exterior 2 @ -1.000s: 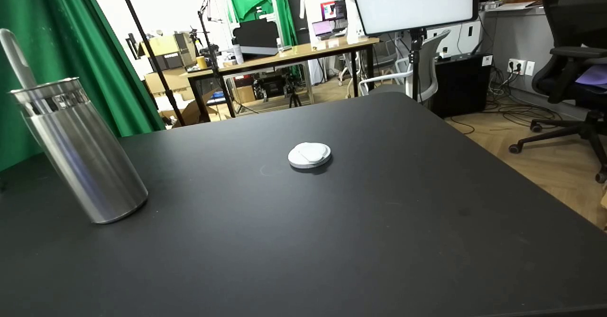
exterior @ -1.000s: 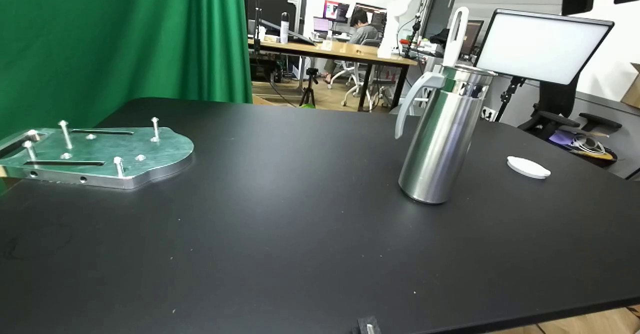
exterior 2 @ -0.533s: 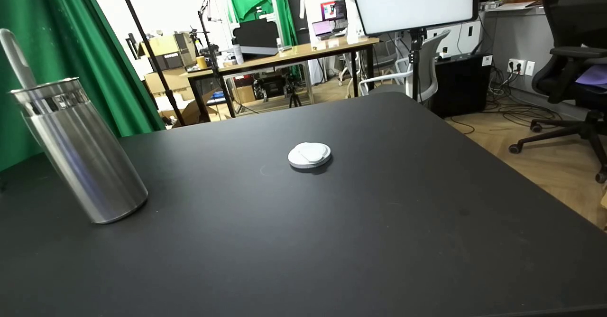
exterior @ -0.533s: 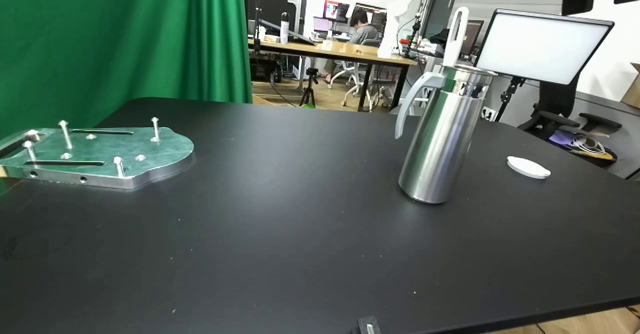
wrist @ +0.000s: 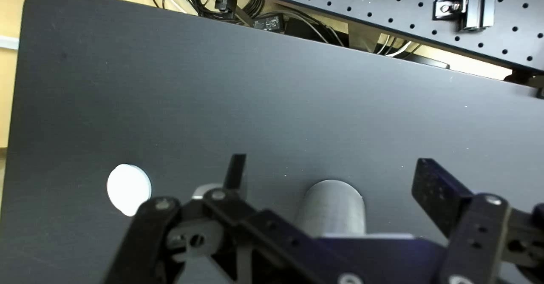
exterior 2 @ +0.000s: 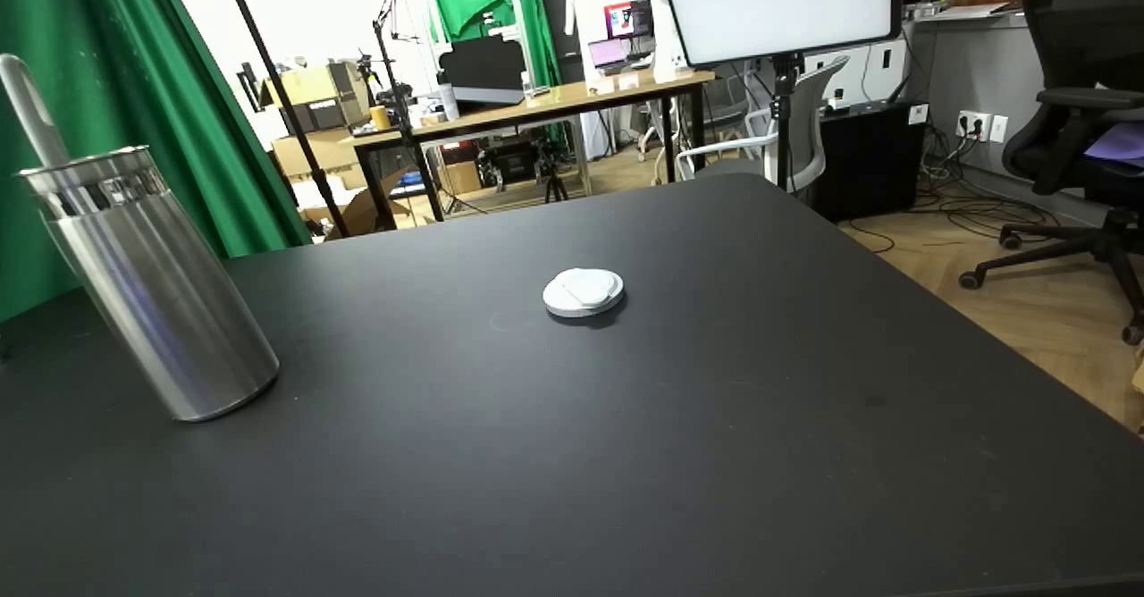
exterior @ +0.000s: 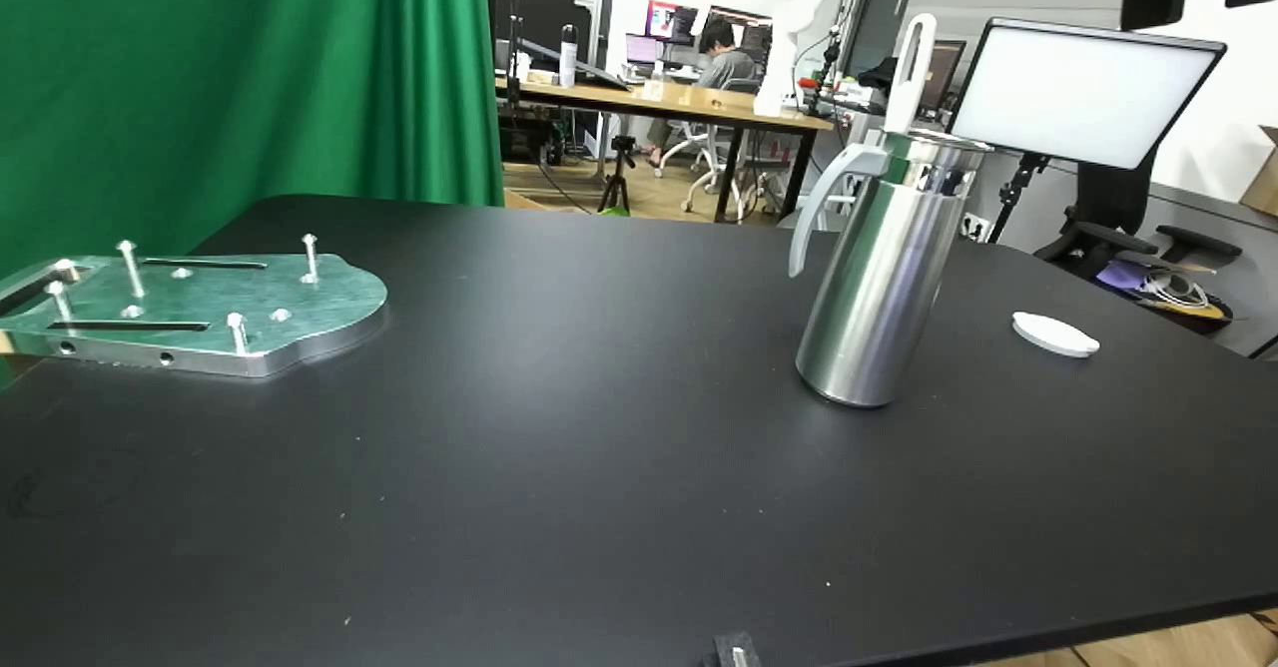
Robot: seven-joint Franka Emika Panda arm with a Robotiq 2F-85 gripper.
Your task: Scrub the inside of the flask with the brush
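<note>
The flask is a silver metal jug with a pale grey handle. It stands on the black table in both exterior views (exterior: 879, 288) (exterior 2: 170, 293). The white brush handle (exterior: 907, 78) sticks up out of the flask's mouth and also shows in an exterior view (exterior 2: 34, 114). The brush head is hidden inside. In the wrist view my gripper (wrist: 331, 169) is open, its fingers wide apart and empty. The flask's lower body (wrist: 333, 211) shows between the fingers; its top is hidden behind the gripper. The gripper just shows at the top right of the first exterior view.
A white round lid (exterior: 1055, 335) lies on the table beside the flask, also in the wrist view (wrist: 128, 189). A metal plate with upright bolts (exterior: 200, 308) is at the table's left edge in the first exterior view. A perforated black board (wrist: 382, 3) lies beyond the table edge.
</note>
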